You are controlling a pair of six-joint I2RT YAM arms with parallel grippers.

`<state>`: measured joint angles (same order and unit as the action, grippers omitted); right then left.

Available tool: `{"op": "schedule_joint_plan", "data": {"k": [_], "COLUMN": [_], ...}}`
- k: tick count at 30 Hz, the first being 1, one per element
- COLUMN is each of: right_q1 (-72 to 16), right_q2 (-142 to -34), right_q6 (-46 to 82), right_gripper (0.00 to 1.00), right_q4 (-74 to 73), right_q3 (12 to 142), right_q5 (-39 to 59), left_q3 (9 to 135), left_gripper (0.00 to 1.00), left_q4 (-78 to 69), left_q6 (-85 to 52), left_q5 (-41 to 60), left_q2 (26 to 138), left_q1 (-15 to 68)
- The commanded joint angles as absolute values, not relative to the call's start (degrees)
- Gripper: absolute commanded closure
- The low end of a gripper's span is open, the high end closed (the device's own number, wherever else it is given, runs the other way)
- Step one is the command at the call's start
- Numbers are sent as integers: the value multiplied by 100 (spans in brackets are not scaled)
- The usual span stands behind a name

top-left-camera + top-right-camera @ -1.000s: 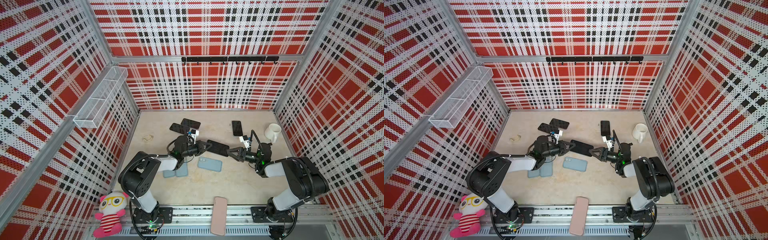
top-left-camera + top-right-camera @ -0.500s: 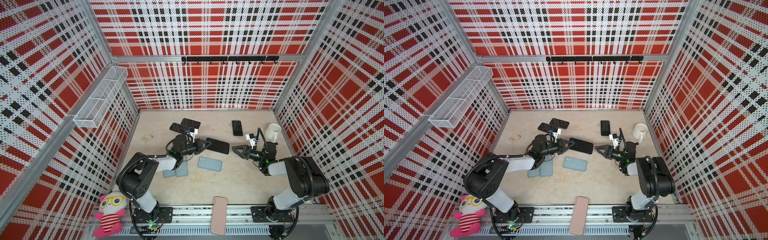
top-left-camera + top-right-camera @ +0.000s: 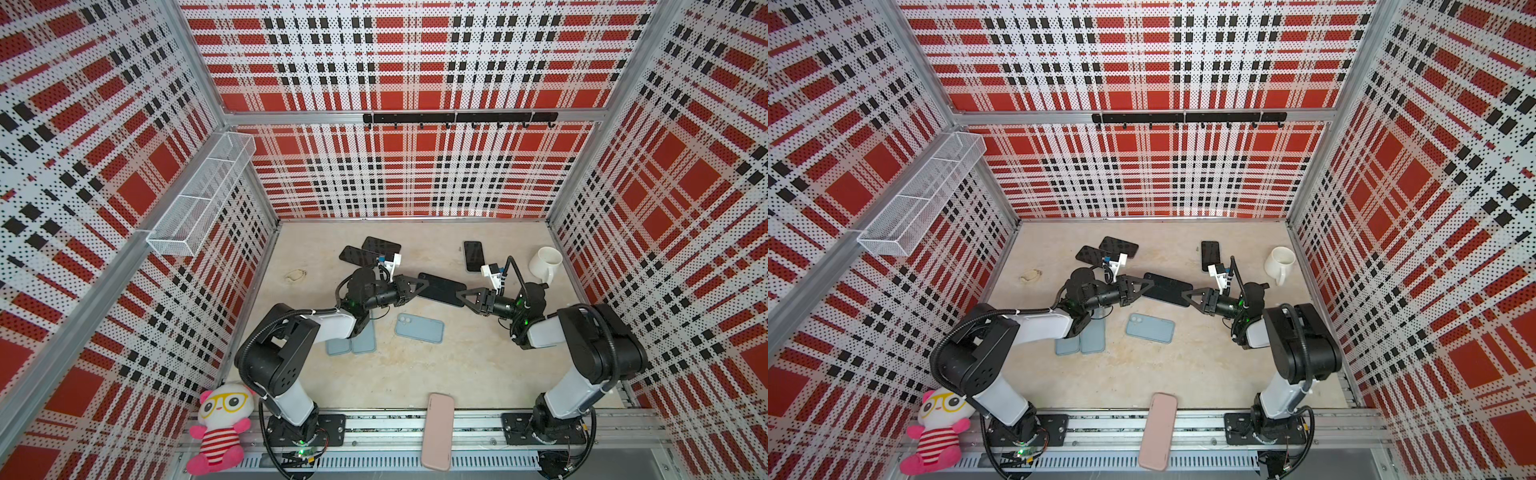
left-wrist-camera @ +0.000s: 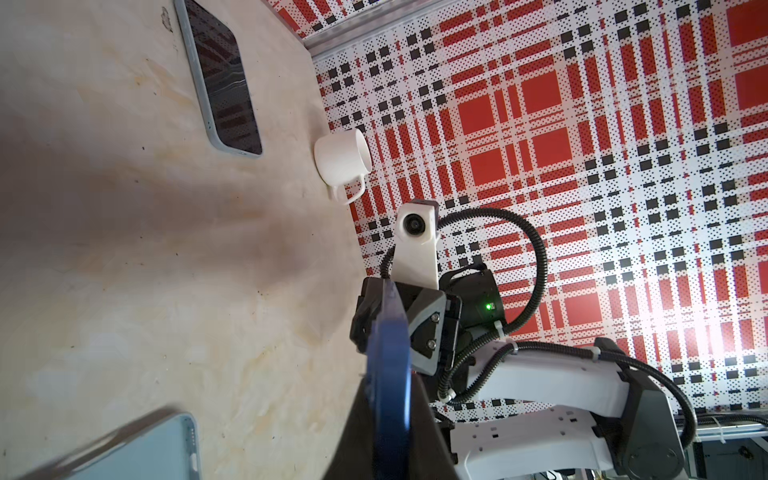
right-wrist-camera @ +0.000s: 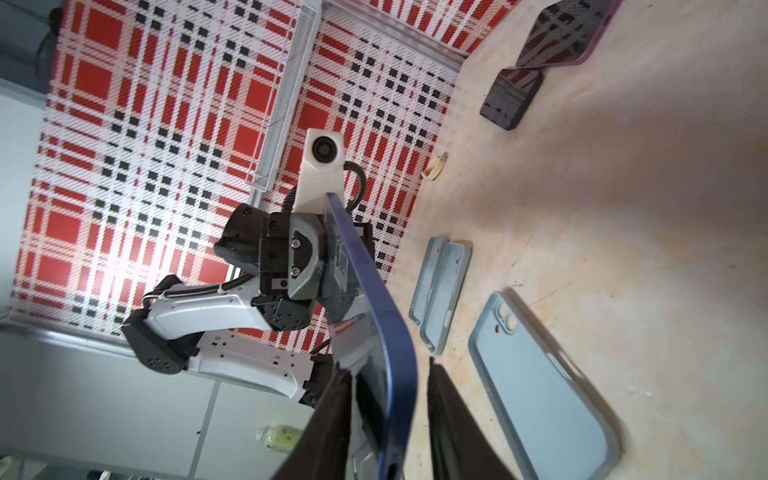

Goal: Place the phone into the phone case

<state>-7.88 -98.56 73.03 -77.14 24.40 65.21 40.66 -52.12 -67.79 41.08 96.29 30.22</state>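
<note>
The work is sitting at the stage of getting the phone (image 3: 441,288) under control in the air, before any fitting begins. The left gripper (image 3: 419,286) is pinching one short end of the phone, its jaws pressed flat against the two faces, as the left wrist view is showing with the blue edge (image 4: 388,374) running straight out from between them. The right gripper (image 3: 462,297) is straddling the opposite end. In the right wrist view its jaws are standing on either side of the phone (image 5: 374,299) with a sliver of gap showing, so they are spread and not yet gripping. The phone is hanging between the two arms, seemingly clear of the table (image 3: 478,374). It is on the far side of the pale blue phone case (image 3: 419,328), which is lying flat and apart from it, apparently hollow side up (image 5: 540,386). Two more cases (image 3: 353,341) are lying partly under the left arm and are not in play. The next move is probably calling for the right jaws to press onto their end. The phone then needs carrying over the case, turning so its length is matching the case's and its camera corner is meeting the cutout. It should come down level and be pushed in without the case sliding.
</note>
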Motion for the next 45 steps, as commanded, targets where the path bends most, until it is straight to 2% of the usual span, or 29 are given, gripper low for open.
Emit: {"op": "schedule_joint_plan", "data": {"k": [1,5,10,12,14,17,19,20,22,23,28,33,35,39,42,45], "right_q1": [-899,-888,-888,-888,-873,-814,-721,-676,-609,-590,-439,-298,-281,-108,-47,0], "right_q2": [-10011,-9920,-9689,-9638,-9601,-9519,-9400,-9316,-9031,-8886,-7978,-7033,-6688,-6222,-5999,-6023], "right_q6": [8314,8348,8242,8377,8579,8654,8599,8530,8121,7838,6235,4991,4387,4254,4194,4438], "right_gripper": [76,78,87,92,99,100,100,100,100,100,100,100,100,100,100,100], "right_q4": [-9396,-9277,-8974,-9076,-9195,-9085,-8847,-8708,-8045,-7630,-4987,-2167,-899,-323,-191,-701], "right_q3": [2543,2645,2664,2697,2786,2889,2960,2984,3078,3118,3390,3542,3565,3178,2974,2690], "right_q5": [6680,6800,6794,6833,6908,6995,6985,6941,6771,6630,5733,5395,5212,5316,5248,5355], "left_q3": [4024,3847,3727,3701,3691,3612,3448,3395,3349,3369,3764,4366,4474,4333,4054,4249], "left_gripper": [100,100,100,93,84,63,38,30,19,18,20,29,31,35,36,37], "left_q4": [-6114,-6475,-6503,-6630,-6697,-6696,-6656,-6537,-5930,-5560,-2744,-292,80,396,75,284], "left_q6": [-6960,-7098,-6951,-6956,-6933,-6884,-6754,-6662,-6224,-5969,-4090,-2841,-2752,-2834,-3074,-3007], "left_q5": [4251,4298,4308,4369,4446,4576,4555,4553,4536,4527,3937,2488,1994,1106,1124,1064], "left_q2": [9713,9850,9895,9879,9857,9799,9583,9467,9091,8926,8261,8526,8635,8713,8842,9146], "left_q1": [3085,3026,2949,2950,2953,2810,2561,2428,2164,2061,1778,2197,2384,2712,2842,2979]}}
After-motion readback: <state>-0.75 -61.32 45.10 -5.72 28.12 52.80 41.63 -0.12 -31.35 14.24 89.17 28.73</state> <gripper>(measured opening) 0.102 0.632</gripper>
